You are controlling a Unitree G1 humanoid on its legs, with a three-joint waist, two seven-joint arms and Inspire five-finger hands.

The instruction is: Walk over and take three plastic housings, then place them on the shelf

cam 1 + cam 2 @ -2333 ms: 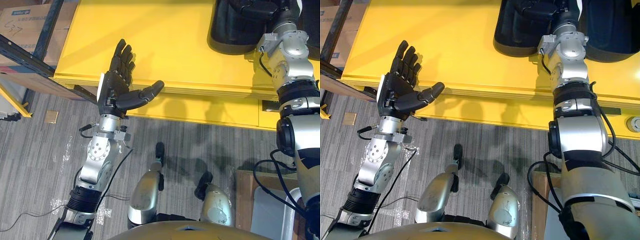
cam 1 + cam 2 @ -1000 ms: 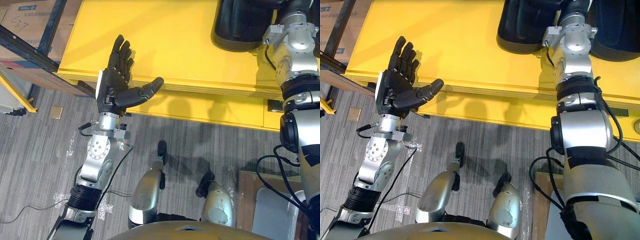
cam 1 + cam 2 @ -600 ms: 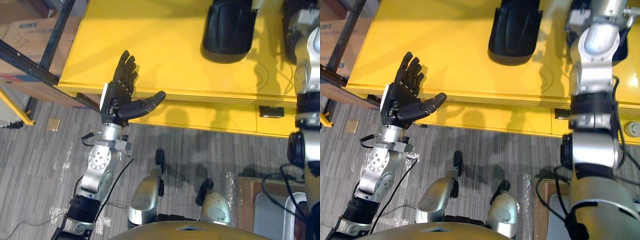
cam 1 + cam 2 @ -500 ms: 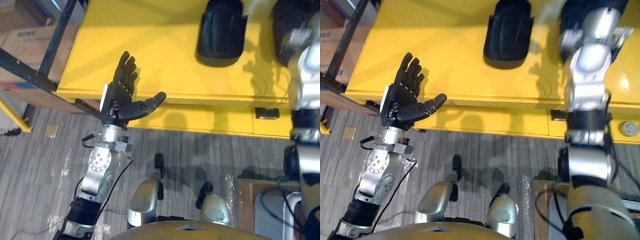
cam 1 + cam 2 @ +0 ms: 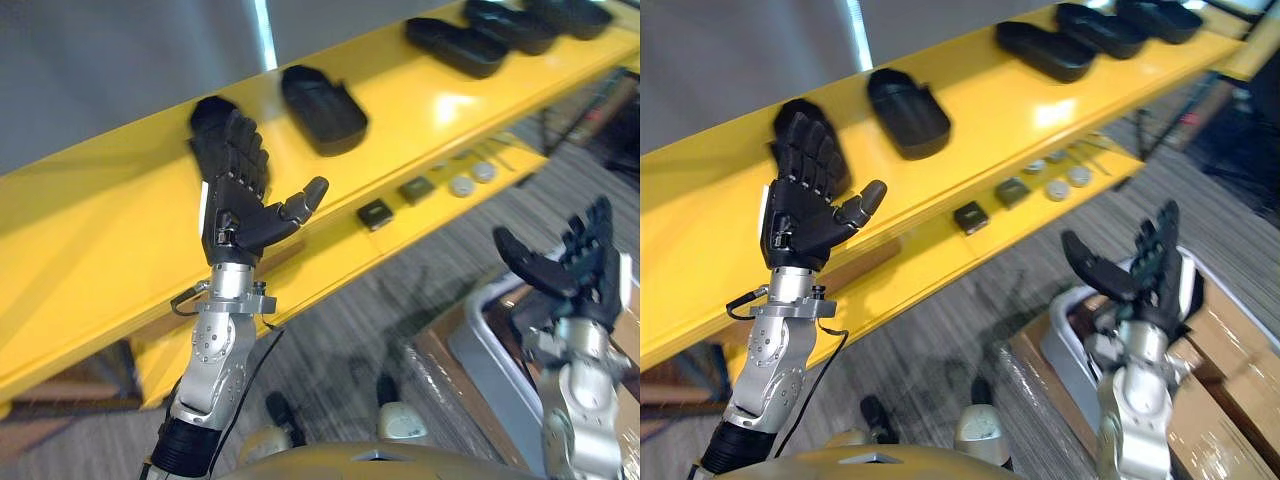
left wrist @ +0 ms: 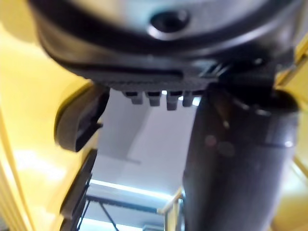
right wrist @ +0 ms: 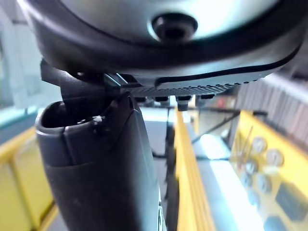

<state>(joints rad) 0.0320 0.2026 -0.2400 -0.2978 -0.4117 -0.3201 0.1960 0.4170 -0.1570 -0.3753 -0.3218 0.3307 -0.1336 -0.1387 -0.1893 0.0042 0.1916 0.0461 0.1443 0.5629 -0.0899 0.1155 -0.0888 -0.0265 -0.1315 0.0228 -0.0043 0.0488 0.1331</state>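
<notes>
Black plastic housings lie in a row along the top of the yellow bench (image 5: pixel 90 215). A tub-shaped housing (image 5: pixel 322 108) sits back from the bench's front edge. A half-hidden housing (image 5: pixel 203 112) lies beside it, behind the raised left hand (image 5: pixel 235 205), and the far housings (image 5: pixel 455 45) trail towards the bench's other end. Each looks like a thin moulded shell: an elongated oval with rounded ends, hollow side up, with a low raised wall round a flat floor and a smooth, faintly glossy skin. Such a part is probably light and stiff, not fragile, though the thin wall may flex if squeezed hard. On the bench's slick painted top it would likely skid away from a sideways push. The surest hold seems to be across the narrow width, thumb on one long wall and fingers on the other, or a pinch on the rim. The left hand stands upright before the bench with its fingers straight, thumb out, holding nothing. The right hand (image 5: pixel 580 265) hangs well in front of the bench above a grey tub (image 5: pixel 478 345), fingers spread and likewise empty.
</notes>
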